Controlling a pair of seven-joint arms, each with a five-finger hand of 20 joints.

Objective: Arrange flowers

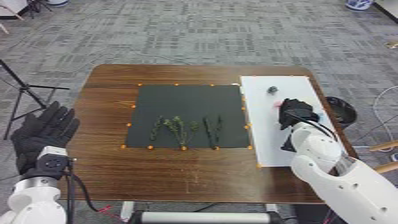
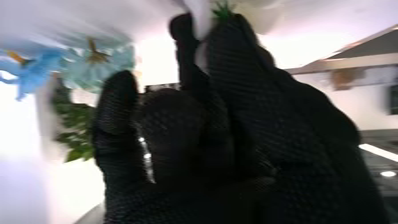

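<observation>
Right hand [image 1: 295,113] beside indistinct pink shape [image 1: 277,104]

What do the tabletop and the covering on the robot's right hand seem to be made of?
The table looks like wood, possibly laminate, with a faint sheen and streaky brown grain. The right hand seems covered in matte black fabric, knit or woven, judging by its fine ribbed texture.

As far as the blurry view allows, no lettering or numbers look readable.
</observation>
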